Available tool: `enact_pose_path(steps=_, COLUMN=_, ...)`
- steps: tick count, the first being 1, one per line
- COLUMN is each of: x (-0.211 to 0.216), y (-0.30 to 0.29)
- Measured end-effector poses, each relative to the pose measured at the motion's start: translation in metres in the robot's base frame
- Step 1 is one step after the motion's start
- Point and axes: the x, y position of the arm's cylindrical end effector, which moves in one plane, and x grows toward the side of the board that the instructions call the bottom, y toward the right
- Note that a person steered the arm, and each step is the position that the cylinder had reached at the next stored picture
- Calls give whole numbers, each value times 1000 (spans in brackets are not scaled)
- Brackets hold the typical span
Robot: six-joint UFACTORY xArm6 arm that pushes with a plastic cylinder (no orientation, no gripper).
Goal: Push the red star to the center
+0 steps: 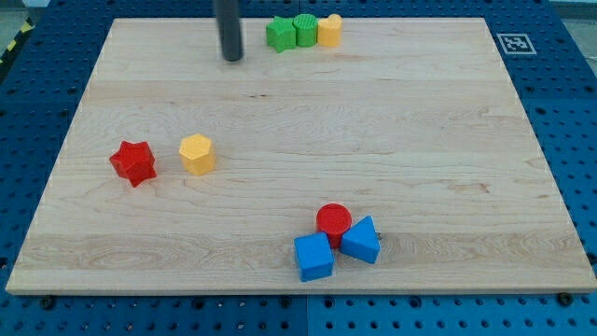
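Hovering at the view's top, the end effector, a bare rod with no jaws to open or close, has my tip (231, 59) well apart from the red star (132, 162) and touching nothing. The approach looks unbegun: I judge the tip must travel to the star's left side, then push rightward. A yellow hexagon block (197, 153) just right of the star on the worktop (420, 140) stands in the way.

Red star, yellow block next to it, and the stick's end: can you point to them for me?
red star (132, 161), camera view, middle of its top face.
yellow hexagon block (197, 152), camera view, middle of its top face.
my tip (231, 58), camera view, the rod's very bottom end, near the view's top, left of the green blocks.
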Motion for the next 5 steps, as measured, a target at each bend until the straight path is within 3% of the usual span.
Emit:
enact_pose_path(steps=1, x=20, y=-56)
enact_pose_path(steps=2, x=79, y=-67)
enact_pose_path(steps=4, x=190, y=-61)
enact_pose_path(steps=5, x=211, y=-43)
